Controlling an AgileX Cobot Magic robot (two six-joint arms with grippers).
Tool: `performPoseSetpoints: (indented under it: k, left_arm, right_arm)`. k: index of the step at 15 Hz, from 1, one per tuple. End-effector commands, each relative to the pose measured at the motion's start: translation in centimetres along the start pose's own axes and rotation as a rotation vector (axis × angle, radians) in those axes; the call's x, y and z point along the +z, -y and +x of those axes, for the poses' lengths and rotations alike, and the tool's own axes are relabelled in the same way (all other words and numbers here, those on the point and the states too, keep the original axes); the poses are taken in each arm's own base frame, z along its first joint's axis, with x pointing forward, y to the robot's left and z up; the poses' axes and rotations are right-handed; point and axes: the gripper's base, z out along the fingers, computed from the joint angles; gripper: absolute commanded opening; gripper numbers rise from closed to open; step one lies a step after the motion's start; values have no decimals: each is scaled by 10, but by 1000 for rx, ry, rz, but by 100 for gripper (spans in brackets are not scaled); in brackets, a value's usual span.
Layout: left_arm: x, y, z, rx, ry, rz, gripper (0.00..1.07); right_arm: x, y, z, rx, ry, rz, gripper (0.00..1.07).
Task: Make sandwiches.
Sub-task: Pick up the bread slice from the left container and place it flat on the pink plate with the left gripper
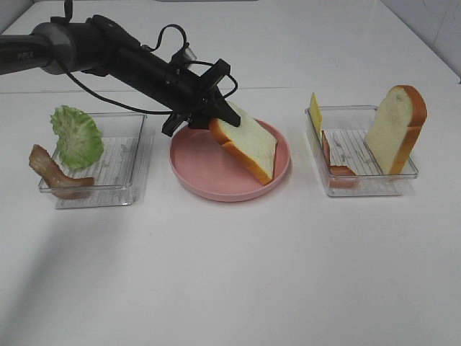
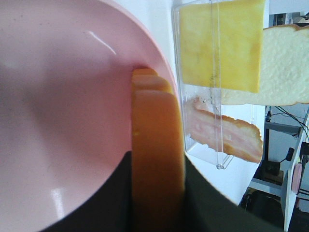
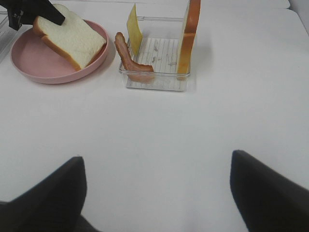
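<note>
Lettuce tray (image 1: 133,155) and cheese tray (image 1: 371,182) flanking pink plate (image 1: 198,180), left gripper (image 1: 210,121) clamped on tilted bread slice (image 1: 252,143), lower corner on plate, arm slanting down from left, right gripper (image 3: 157,193) spread wide, empty.

We read one word only: "PIPER", in pale capitals on the grey link of the left arm (image 1: 29,50), at the left edge of the exterior high view. The letters are small and lie close to the picture's border.

The floors of the two clear trays on the table (image 1: 230,274), the left tray (image 1: 115,155) and the right tray (image 1: 353,155), carry dark ruled lines with small marks among them. These show in the exterior high view and, for the right tray, in the right wrist view. They are too small for us to read as letters or figures.
</note>
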Motion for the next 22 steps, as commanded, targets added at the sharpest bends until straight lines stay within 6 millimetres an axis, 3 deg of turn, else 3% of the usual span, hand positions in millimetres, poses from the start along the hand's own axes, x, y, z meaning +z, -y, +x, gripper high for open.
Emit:
performPoseSetpoints:
  k: [1,3,5,7,10,14,17,22]
  left_arm:
    - [5,2,1,5,3,8,31]
    - [5,3,3,8,-20,12,59]
    - [4,4,3,56,-21,12,72]
    - [-1,9,3,142,-22,0,73]
    - [-18,20,4,304,-26,-181,73]
    - [-15,47,12,553,-10,-440,73]
    - [-23,68,13,603,29,-631,73]
    - [-59,106,17,530,102,-641,73]
  right_arm:
    - [-2,0,1,-2,23,5,78]
    - [-2,0,1,-2,23,5,78]
    - [-2,0,1,-2,23,5,78]
    - [-2,0,1,-2,23,5,78]
    - [-2,0,1,-2,23,5,78]
    - [-2,0,1,-2,23,5,78]
    - [-2,0,1,-2,23,5,78]
    - [-2,0,1,-2,23,5,78]
